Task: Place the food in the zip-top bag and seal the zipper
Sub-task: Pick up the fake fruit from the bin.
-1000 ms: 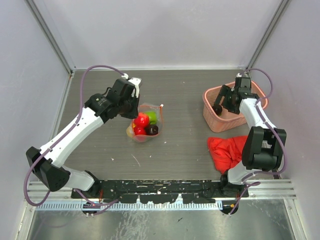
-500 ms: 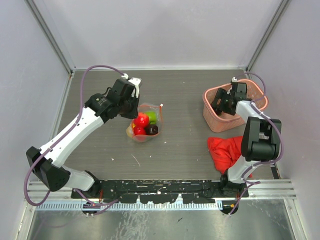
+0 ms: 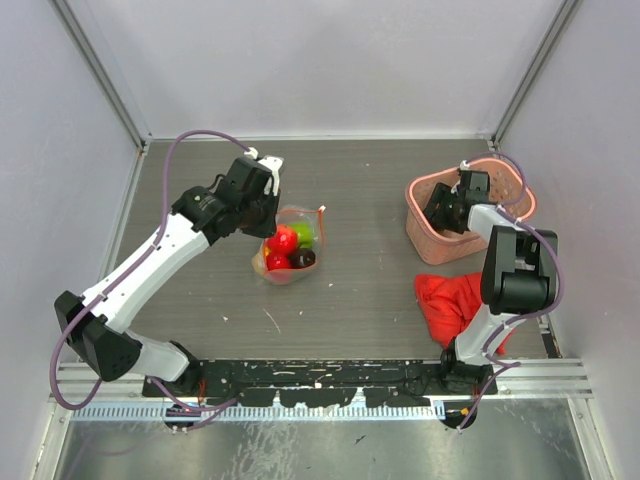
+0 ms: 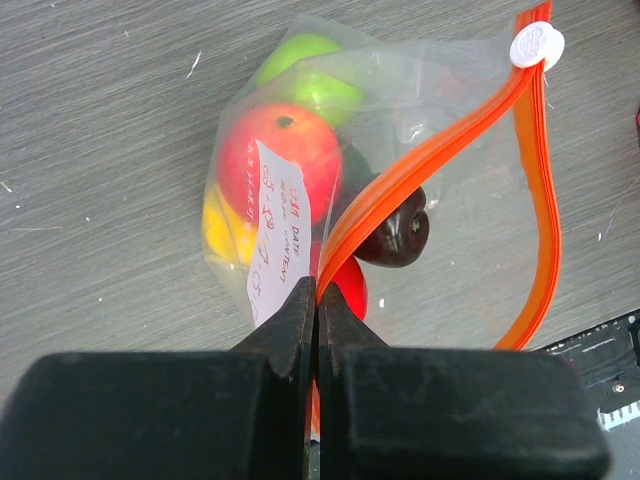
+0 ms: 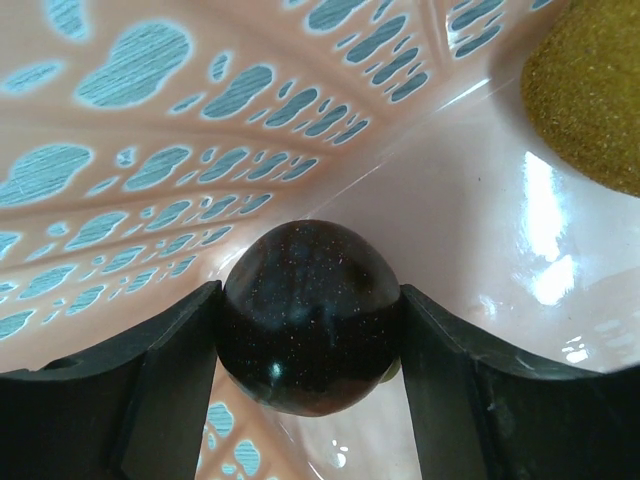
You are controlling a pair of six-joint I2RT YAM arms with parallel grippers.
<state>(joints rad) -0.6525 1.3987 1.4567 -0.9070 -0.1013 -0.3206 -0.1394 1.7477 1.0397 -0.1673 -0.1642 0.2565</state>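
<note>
1. Pinching the zipper is the current duty of my left hand. Its fingers are fully closed on the red-orange strip at one end. The white slider sits at the other end, so the mouth gapes unsealed.
2. The zip-top bag stands upright on the worktop, left of centre and nearer the far edge than the near edge. The bagged fruits (red, green, yellow and dark) show through the film beside the white label.
3. Over the last second my left arm and the bag have not shifted. My right arm has folded further in, driving my right hand deeper into the pink basket by the far right corner.
4. Both fingers of the right hand press on opposite sides of the dark brown fruit, which is low against the lattice wall. I judge it gripped but not yet lifted.
5. Loading is therefore still in progress. An ochre fruit also remains in the basket.
6. The next move is to raise the fruit clear of the basket wall and carry it to the held-open mouth. The glossy, round fruit could slip from the fingers.
7. Sealing has not begun.
</note>
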